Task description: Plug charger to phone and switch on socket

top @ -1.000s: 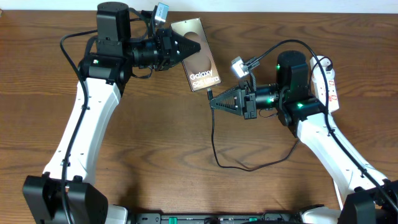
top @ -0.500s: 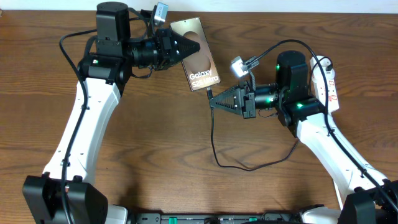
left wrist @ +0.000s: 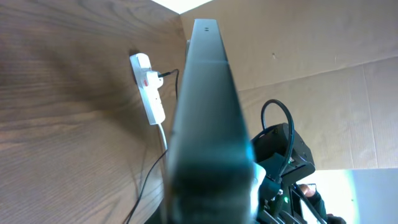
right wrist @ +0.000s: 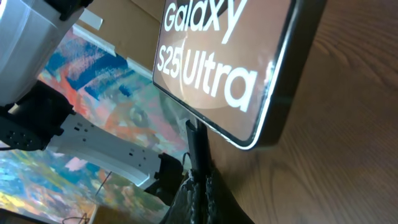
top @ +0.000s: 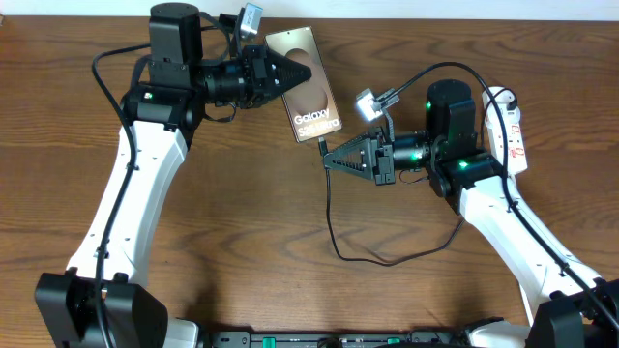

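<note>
Left wrist view: phone (left wrist: 205,124) edge-on, blurred, lower end cut by bottom edge; left tool (top: 304,72) fingers hidden behind it. Switches on socket (left wrist: 148,87) too small to read. Right wrist view: phone top cropped; right tool (right wrist: 198,196) blurred, cropped at bottom; charger (right wrist: 196,144) tip seating unclear. Overhead: socket partly hidden by right arm (top: 455,116).

Setting: a robotics laboratory test bench.

Evidence:
- Two white-and-black robot arms, the left arm (top: 135,184) and the right arm (top: 508,217), rise from black bases (top: 92,304) at the near edge of a wood-grain tabletop (top: 242,222).
- Each arm carries a small wrist camera (top: 250,17) and a lit green status light (top: 148,95), with black cabling along the links.
- A white power strip (top: 510,130) lies at the far right edge.
- Plain brown cardboard panels (left wrist: 311,81) stand beyond the tabletop edge.
- A multicoloured painted surface (right wrist: 81,81) shows in the right wrist view.
</note>
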`<state>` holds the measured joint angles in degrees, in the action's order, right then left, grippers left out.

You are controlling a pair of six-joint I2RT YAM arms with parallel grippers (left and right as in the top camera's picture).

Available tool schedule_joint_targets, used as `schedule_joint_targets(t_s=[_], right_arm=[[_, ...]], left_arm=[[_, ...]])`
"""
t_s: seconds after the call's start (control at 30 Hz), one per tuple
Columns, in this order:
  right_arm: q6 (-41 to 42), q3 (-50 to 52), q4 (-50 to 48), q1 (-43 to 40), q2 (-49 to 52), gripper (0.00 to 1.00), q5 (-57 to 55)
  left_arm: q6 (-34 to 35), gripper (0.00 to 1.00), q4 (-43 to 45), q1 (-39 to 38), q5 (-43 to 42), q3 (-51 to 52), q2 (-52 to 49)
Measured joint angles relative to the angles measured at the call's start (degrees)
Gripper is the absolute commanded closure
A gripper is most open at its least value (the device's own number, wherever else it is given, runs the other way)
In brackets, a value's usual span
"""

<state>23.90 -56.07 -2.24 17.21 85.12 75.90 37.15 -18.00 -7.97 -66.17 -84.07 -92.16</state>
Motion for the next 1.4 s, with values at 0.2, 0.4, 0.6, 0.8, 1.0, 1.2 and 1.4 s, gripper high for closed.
schedule_joint_targets(t_s=[0.2,0.4,0.6,0.8,1.0,1.2,1.4], right_arm=[[1.0,0.0,-0.9,0.0,0.0,0.99,0.1],[3.1,0.1,-3.1,0.0,0.0,0.99,0.2],[4.1,0.1,-3.2,0.0,0.0,0.99,0.2],[4.8,0.1,-3.4,0.9,0.0,0.99,0.0],[5.9,0.1,-3.6,1.2,0.0,0.99,-0.2],[7.0,0.1,-3.5,1.2,0.0,0.99,-0.7],[7.5,0.1,-3.4,1.4,0.0,0.99,-0.6]], left_arm=[[-1.4,0.93,0.1,0.0,-0.6,0.0,0.0],[-1.6,0.93,0.2,0.3,-0.8,0.0,0.0],[-0.9,0.92,0.2,0.3,-0.8,0.0,0.0],[-0.9,0.93,0.2,0.3,-1.0,0.0,0.0],[-1.0,0.93,0.1,0.3,-1.2,0.0,0.0],[-1.3,0.92,0.1,0.3,-1.3,0.0,0.0],[-4.3,0.93,0.3,0.4,-3.6,0.0,0.0]])
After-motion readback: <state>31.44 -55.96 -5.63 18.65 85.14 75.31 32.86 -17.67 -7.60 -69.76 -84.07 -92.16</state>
